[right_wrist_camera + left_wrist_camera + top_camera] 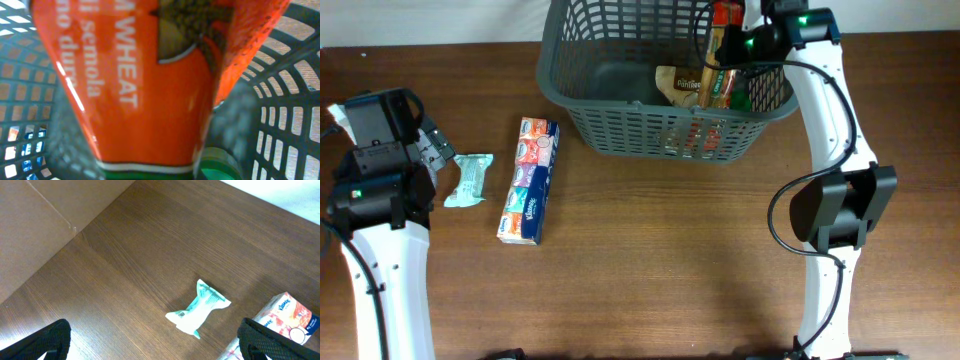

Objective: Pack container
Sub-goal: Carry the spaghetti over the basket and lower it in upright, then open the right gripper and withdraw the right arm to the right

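The dark grey lattice basket (565, 95) stands at the back centre. My right gripper (727, 48) hangs over its right part, shut on an orange pasta packet (726, 18), which fills the right wrist view (140, 75). The basket's slotted wall (287, 125) shows around it. A brown packet (682, 85) and a green-capped item (217, 167) lie inside. My left gripper (155, 347) is open and empty above the table at the left. A small white-and-green packet (199, 306) lies just ahead of it, also in the overhead view (470, 180).
A long multipack of tissue packets (530, 180) lies on the wooden table between the small packet and the basket; its corner shows in the left wrist view (287, 315). The table's left edge runs past the left arm.
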Controlling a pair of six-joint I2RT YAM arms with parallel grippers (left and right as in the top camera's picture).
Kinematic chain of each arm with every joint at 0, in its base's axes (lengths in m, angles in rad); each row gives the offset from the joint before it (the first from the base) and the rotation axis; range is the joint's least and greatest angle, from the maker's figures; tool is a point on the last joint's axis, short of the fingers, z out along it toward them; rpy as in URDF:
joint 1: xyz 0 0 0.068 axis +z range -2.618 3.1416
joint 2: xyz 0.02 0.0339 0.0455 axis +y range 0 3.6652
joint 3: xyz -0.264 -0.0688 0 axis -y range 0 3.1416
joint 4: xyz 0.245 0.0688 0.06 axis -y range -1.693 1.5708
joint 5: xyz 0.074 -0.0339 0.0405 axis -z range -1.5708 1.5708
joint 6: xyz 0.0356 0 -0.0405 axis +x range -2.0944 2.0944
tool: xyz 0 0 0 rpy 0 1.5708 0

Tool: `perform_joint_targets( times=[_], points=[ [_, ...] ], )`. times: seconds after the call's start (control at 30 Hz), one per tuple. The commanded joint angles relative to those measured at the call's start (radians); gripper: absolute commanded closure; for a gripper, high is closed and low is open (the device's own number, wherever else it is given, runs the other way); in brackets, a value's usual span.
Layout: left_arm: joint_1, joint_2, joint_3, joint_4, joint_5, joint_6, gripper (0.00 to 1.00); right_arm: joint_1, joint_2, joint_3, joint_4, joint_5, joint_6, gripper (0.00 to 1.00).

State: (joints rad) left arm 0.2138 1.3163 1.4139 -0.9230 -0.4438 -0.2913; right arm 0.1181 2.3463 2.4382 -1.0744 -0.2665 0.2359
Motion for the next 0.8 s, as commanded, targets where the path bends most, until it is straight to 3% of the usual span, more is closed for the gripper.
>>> perform_joint_targets(
  times=[0.0, 0.07, 0.1, 0.27, 0.57, 0.77],
  points=[
    [0.005, -0.007, 0.014, 0.002, 0.007, 0.002, 0.0, 0.006, -0.015, 0.008, -0.008, 0.018, 0.008, 0.83],
    [0.005, -0.006, 0.014, 0.002, 0.007, 0.002, 0.0, 0.005, -0.015, 0.008, -0.015, 0.018, 0.008, 0.62],
    [0.005, -0.007, 0.014, 0.002, 0.007, 0.002, 0.0, 0.005, -0.015, 0.008, -0.014, 0.018, 0.009, 0.47],
    [0.005, -0.007, 0.014, 0.002, 0.007, 0.002, 0.0, 0.004, -0.015, 0.008, -0.01, 0.018, 0.009, 0.0],
    [0.005, -0.007, 0.014, 0.002, 0.007, 0.001, 0.0, -0.047, -0.015, 0.009, 0.033, 0.035, 0.063, 0.01],
    [0.005, -0.007, 0.014, 0.002, 0.007, 0.002, 0.0, -0.117, -0.015, 0.042, 0.037, -0.121, 0.047, 0.01]
  ],
)
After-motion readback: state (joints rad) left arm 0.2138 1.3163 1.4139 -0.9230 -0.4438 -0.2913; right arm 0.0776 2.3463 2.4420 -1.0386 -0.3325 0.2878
